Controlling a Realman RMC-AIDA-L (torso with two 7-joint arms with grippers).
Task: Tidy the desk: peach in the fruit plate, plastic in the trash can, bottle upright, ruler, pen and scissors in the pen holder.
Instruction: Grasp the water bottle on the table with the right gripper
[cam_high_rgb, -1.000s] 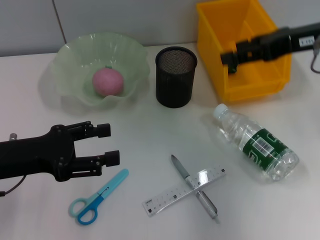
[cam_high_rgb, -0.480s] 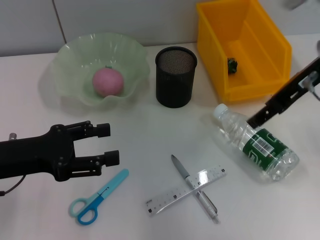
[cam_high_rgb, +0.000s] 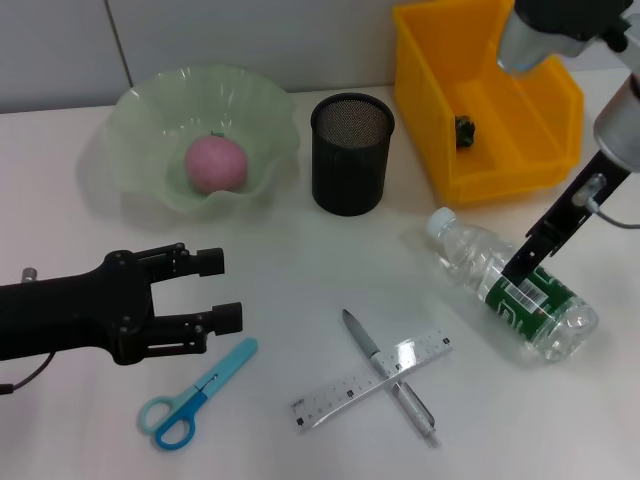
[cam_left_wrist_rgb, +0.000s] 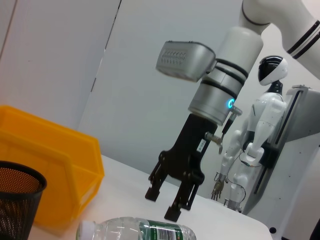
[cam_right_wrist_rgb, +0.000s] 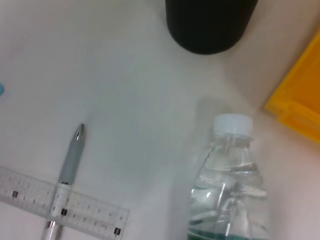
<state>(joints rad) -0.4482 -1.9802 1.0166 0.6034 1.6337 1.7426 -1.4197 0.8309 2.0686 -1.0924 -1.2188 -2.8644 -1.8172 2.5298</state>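
The bottle (cam_high_rgb: 512, 283) lies on its side just in front of the yellow trash can (cam_high_rgb: 487, 95), cap towards the pen holder (cam_high_rgb: 351, 153). The right gripper (cam_high_rgb: 522, 270) hangs directly above its labelled middle with jaws spread, far nearer than the left gripper (cam_high_rgb: 213, 290), which is also spread, near the scissors (cam_high_rgb: 196, 393).

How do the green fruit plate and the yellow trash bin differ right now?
The fruit plate is a pale green, round, wavy-rimmed dish; the trash bin is bright yellow, boxy and straight-walled. The plate holds a pink peach; the bin holds a small dark scrap. Both stand open-topped at the table's far side, flanking the black pen holder.
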